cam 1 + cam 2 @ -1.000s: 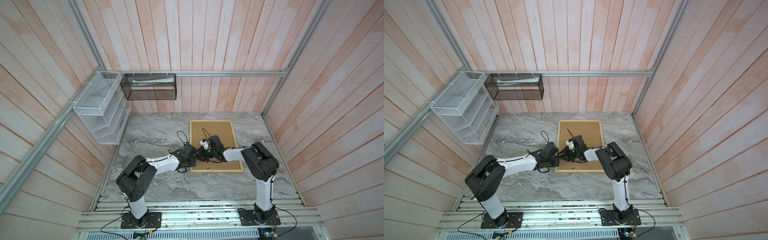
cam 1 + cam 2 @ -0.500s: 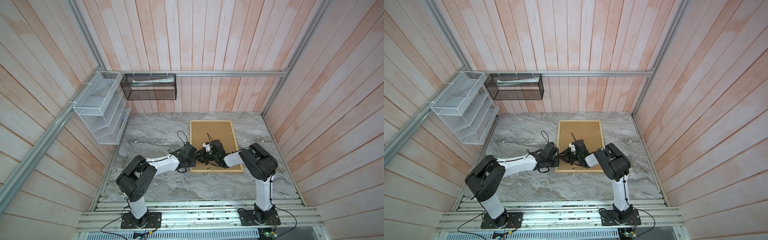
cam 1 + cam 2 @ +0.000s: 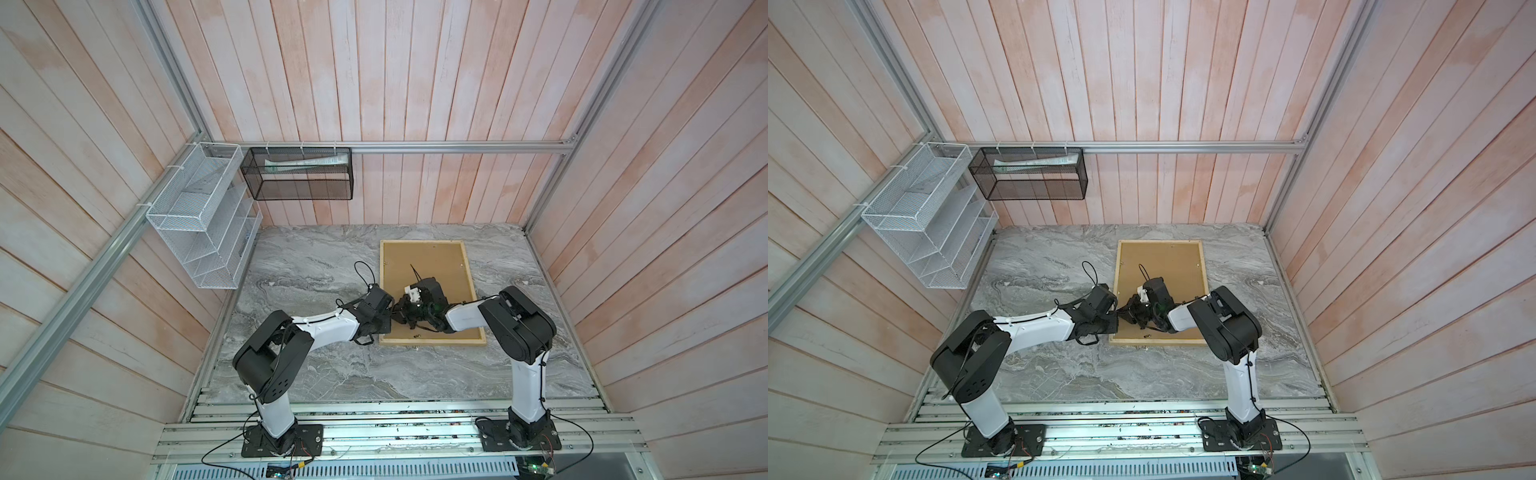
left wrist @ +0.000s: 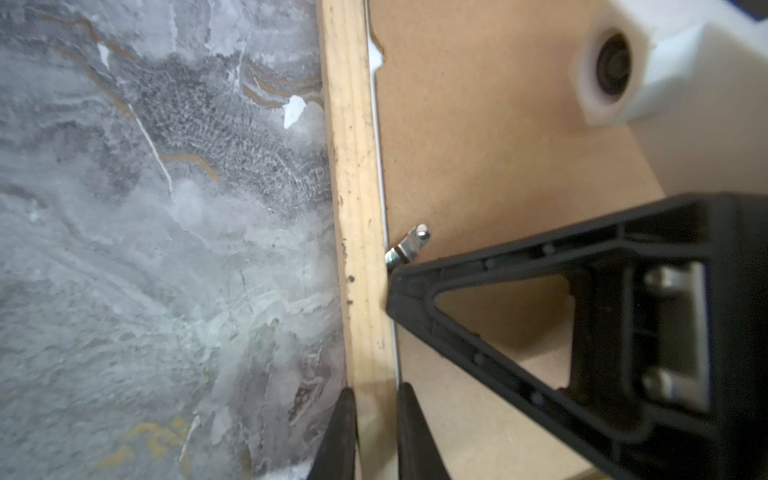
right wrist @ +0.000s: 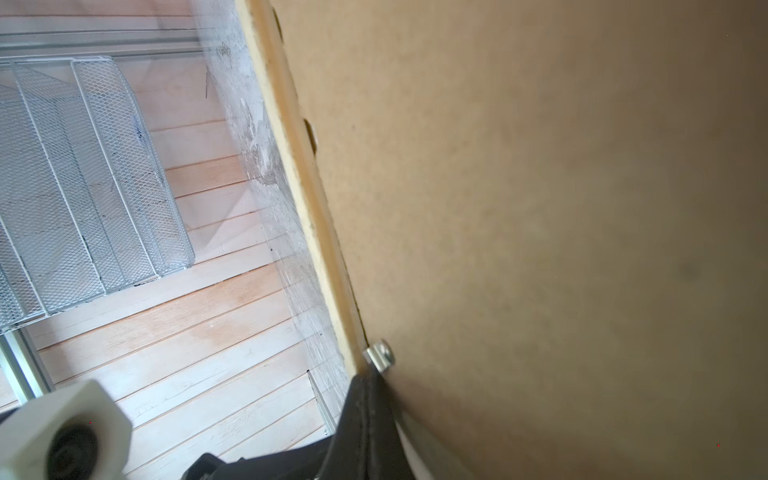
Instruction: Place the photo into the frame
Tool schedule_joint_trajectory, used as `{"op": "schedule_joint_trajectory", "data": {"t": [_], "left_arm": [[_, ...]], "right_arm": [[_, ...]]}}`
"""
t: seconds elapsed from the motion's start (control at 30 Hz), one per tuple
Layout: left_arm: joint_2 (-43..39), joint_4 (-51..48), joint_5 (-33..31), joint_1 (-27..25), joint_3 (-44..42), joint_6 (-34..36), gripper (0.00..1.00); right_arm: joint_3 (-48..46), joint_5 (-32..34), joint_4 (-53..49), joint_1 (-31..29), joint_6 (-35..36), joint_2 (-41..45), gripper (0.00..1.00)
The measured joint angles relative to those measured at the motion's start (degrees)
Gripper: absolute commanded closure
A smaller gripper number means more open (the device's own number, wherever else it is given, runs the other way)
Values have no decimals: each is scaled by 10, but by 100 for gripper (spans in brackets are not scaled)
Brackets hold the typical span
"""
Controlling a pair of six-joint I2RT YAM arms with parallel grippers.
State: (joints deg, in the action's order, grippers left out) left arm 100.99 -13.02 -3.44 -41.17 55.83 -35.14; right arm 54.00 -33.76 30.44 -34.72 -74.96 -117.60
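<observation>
Your left claw (image 4: 376, 392) pinched frame (image 4: 353, 166) rail; right claw (image 5: 368, 386) shut, tip at clip (image 5: 380, 353). You needed gentle sideways push, swinging clip over board (image 4: 478, 145).

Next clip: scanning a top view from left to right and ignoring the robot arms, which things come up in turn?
white wire-mesh tiered rack → black mesh wall basket → pale wooden picture frame, with a brown backing board showing inside it.

One frame (image 3: 432, 341), two wire baskets (image 3: 297, 174).
</observation>
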Motion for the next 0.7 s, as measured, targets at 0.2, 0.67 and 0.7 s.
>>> {"op": "schedule_joint_trajectory", "data": {"t": [0.2,0.67,0.7], "left_arm": [[0,0,0,0,0,0,98],[-1,5,-1,0,-4,0,99],[-1,6,-1,0,-4,0,99]], "right_arm": [[3,-3,-10,3,3,0,100],[-26,-30,115,27,0,-26,100],[-28,-32,136,35,1,-32,100]]}}
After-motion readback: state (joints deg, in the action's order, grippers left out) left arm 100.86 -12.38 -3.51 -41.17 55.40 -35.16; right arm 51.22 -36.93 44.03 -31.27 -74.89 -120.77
